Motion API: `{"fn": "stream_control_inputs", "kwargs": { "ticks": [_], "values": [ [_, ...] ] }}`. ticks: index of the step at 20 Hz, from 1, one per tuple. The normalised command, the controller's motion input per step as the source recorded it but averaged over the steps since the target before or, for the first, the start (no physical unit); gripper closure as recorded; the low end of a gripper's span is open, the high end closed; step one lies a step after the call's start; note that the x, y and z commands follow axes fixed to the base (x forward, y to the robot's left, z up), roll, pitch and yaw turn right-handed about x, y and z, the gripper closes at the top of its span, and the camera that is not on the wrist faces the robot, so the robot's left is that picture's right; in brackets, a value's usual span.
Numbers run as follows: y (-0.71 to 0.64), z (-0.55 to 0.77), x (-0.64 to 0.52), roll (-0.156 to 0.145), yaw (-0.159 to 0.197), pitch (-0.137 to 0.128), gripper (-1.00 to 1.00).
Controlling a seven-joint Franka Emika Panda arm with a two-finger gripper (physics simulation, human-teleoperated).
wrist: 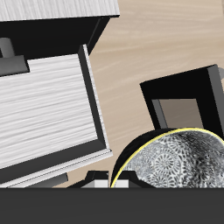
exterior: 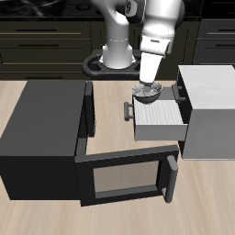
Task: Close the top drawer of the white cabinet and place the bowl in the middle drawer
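The black box (exterior: 41, 128) sits with its windowed door (exterior: 124, 179) swung wide open towards the table's front edge. Next to it the middle drawer (exterior: 161, 117) is pulled out of the white cabinet (exterior: 216, 101), its striped floor bare. The bowl (exterior: 148, 92) hangs just above the drawer's far side wall, off the table. The gripper (exterior: 148, 86) comes down onto it from above and looks pressed onto its rim. Above the open drawer, the top drawer (exterior: 184, 89) looks pushed home.

The bowl is probably light and stiff, with no risk of breaking. Its shiny metal is likely slick, though, so a pinch across the thin rim is the natural hold, and the bowl may swing or slip if jolted. It looks narrower than the drawer, so it should go in flat.

The exterior view shows the arm, part of the cabinet and the bowl's height over the drawer. The wrist view shows what that one cannot: the speckled inside of the bowl (wrist: 175, 166) close up. It shows the fingertips at the rim.
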Motion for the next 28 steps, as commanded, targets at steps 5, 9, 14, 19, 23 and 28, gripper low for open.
{"fn": "stream_control_inputs", "kwargs": {
  "ticks": [5, 9, 14, 19, 23, 28],
  "values": [
    [-0.11, -0.05, 0.04, -0.040, 0.180, -0.120, 1.00],
    [-0.03, -0.03, 0.03, 0.006, -0.053, 0.030, 1.00],
    [0.02, 0.02, -0.01, 0.008, -0.033, 0.008, 1.00],
    [0.05, 0.06, -0.09, 0.006, -0.025, -0.018, 1.00],
    [0.06, 0.02, -0.13, 0.034, -0.031, 0.002, 1.00],
    [-0.07, -0.03, -0.15, 0.005, -0.021, 0.003, 1.00]
  ]
}}
